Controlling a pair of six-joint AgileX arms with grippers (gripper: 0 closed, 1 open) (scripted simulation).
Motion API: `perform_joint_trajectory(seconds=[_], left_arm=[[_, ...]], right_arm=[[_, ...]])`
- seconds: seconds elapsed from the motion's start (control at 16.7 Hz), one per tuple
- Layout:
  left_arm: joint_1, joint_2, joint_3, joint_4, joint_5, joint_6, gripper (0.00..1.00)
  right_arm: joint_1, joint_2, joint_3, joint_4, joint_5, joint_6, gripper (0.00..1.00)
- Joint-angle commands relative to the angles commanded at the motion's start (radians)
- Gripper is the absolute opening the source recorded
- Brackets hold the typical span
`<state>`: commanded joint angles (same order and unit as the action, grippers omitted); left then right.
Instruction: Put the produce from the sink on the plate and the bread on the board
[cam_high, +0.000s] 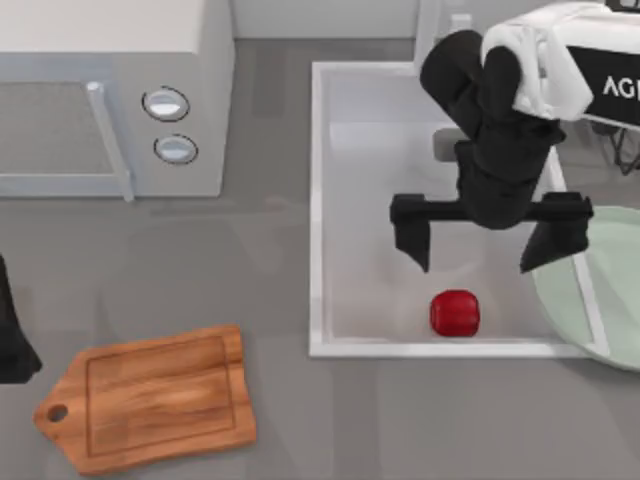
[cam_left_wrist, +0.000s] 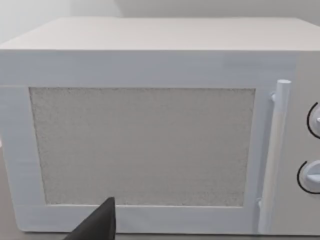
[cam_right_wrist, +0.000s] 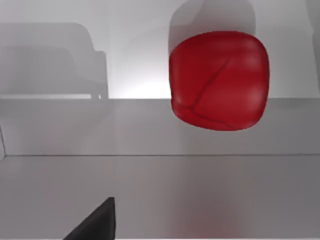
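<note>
The red produce (cam_high: 454, 313) lies on the floor of the white sink (cam_high: 316, 200), near its front wall. My right gripper (cam_high: 478, 262) hangs open over the sink, just behind the produce, with its fingers spread wider than it. Up close in the right wrist view, the produce (cam_right_wrist: 219, 80) rests on the sink floor (cam_right_wrist: 150, 190) ahead of one dark fingertip (cam_right_wrist: 97, 225). The mint-green plate (cam_high: 612, 300) lies right of the sink. At the front left lies the wooden board (cam_high: 150, 400). The bread is out of view. My left gripper (cam_high: 12, 345) stays parked at the left edge.
A white microwave (cam_high: 110, 100) stands at the back left, its door shut and its front (cam_left_wrist: 142, 145) facing the left wrist camera. Grey counter lies between the board and the sink.
</note>
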<state>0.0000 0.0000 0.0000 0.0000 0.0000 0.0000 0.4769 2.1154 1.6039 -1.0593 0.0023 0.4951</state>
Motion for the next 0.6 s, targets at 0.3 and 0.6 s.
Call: perform_joint_trajectory(seconds=[0.3, 0.6], left_arm=[[0.0, 0.0, 0.0, 0.0, 0.0, 0.0, 1.0], [0.0, 0.0, 0.0, 0.0, 0.0, 0.0, 1.0]], right_arm=[[-0.004, 0.049, -0.036, 0.073, 0.0, 0.0, 1.0], [-0.001, 0.199, -0.131, 0.353, 0.002, 0.003, 1.0]])
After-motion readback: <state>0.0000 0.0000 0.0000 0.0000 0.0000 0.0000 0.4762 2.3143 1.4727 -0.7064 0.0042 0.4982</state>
